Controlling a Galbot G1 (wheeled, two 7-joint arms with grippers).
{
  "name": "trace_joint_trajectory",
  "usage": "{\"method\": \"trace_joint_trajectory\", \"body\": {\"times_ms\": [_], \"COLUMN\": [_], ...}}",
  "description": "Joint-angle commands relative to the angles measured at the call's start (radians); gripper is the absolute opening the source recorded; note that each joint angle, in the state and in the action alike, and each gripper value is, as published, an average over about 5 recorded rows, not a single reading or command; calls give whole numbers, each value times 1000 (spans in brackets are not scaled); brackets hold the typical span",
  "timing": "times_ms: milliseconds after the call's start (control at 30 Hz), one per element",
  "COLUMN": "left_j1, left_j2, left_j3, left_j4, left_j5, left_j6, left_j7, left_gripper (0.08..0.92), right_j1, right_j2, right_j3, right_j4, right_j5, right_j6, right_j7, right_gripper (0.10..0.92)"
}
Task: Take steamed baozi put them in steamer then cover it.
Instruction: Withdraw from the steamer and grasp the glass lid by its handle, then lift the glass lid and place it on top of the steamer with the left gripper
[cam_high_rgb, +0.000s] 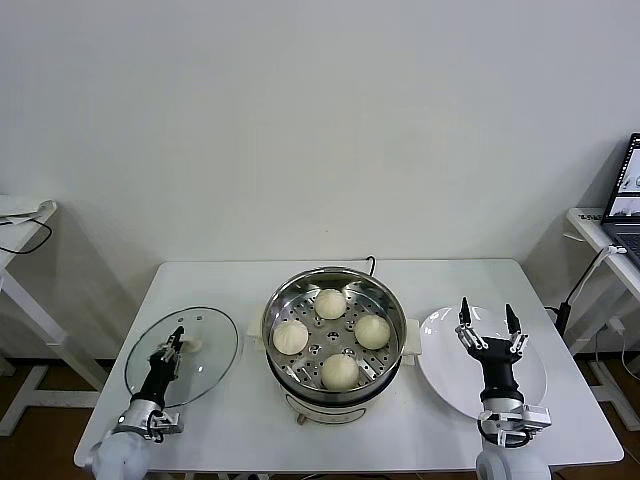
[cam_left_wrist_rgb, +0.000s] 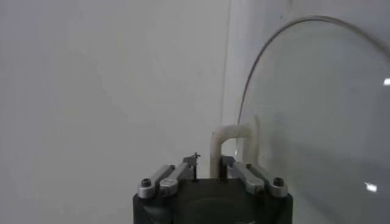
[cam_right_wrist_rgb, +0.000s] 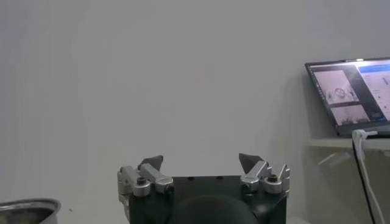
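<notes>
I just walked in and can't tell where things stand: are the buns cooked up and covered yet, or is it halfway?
Done: all four baozi sit on the tray inside the steamer, and the white plate is bare. In hand: the left gripper is closing on the handle of the glass cover beside the pot. Left: setting the cover onto the steamer. The right gripper hangs open above the plate.

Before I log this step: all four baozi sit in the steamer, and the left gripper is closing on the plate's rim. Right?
Not quite. The left gripper is closing on the cover's handle, as the left wrist view shows, not the plate. The four baozi are in the steamer.
</notes>
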Motion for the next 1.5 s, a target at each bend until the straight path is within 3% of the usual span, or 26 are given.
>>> {"method": "trace_joint_trajectory", "body": {"times_ms": [33,300,567,867,1167,1500], "left_j1": [53,178,329,357,292,154], "left_j2": [-1,25,102,184,270,277], "left_j3": [-27,-82,-77,72,342,593], "left_j4": [-176,-402,-678,-905,-982,-960], "left_j5": [-2,-38,-155,-170,-65,60], "left_j6": [28,94,291,540,735,811], "left_j7": [0,34,202,356,456,523], "left_gripper": [186,186,186,186,186,186], "right_j1": [9,18,22,14,7,7], "right_j2": [0,-5,-16,-16,-8,20], "right_j3": [-4,-3,1,5,21,28], "right_j4": [-6,-9,-5,-6,-4,-20], "right_j5": [1,6,17,19,16,-15], "right_j6": [0,-1,-2,12,20,29], "right_j7": [2,2,1,-4,-8,-8], "right_gripper": [823,823,823,823,823,823]}}
